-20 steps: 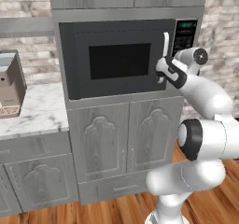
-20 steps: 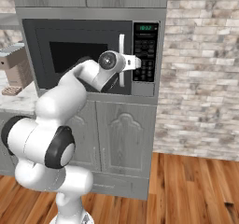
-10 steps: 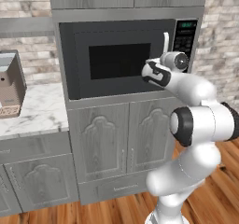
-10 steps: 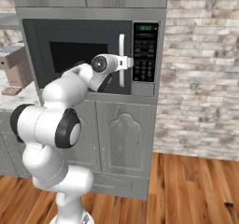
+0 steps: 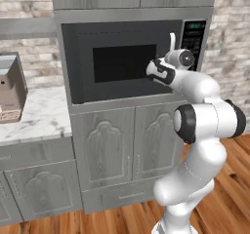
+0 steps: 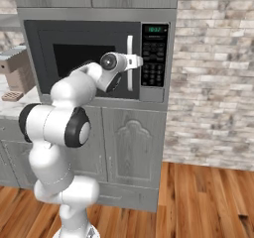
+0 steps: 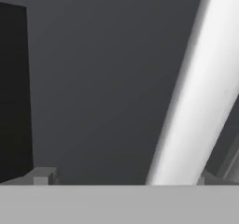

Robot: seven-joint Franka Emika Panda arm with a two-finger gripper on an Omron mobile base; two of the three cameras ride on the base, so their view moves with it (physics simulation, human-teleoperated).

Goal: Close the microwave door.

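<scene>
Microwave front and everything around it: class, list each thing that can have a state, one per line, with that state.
microwave door: shut flush against the microwave.
green display: lit.
pincer: right at the door beside its white handle; open.
lower cabinet doors: closed.

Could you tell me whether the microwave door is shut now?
Shut: the microwave door lies flush with the keypad panel, with no interior showing.
</scene>
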